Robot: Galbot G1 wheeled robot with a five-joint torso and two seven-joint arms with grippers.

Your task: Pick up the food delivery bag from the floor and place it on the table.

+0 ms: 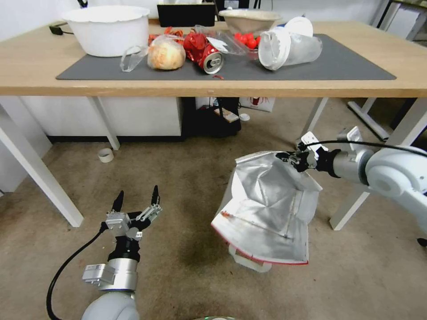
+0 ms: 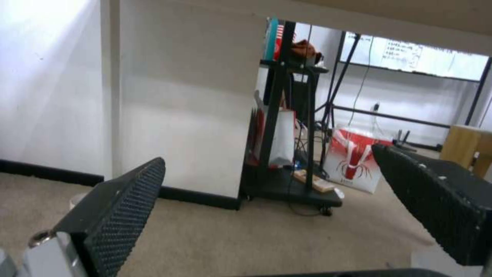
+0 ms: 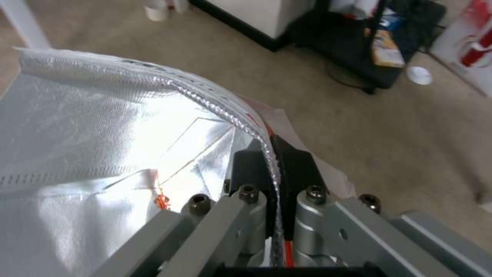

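Nearest the robot, the left gripper [image 1: 136, 197] is hovering low over the floor [image 1: 178, 266], its jaws spread wide and holding nothing. Farther forward, the right gripper [image 1: 287, 157] is pinching the foil-lined rim of the food delivery bag [image 1: 267, 209], its jaws clamped tight, the bag hanging open-mouthed just above the floor. Beyond, the counter [image 1: 31, 66] is carrying a dark grey mat [image 1: 347, 62].

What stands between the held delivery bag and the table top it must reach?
The right gripper pinches the food delivery bag below the table edge. The mat is crowded: tipped plastic cup, can, bread bag.
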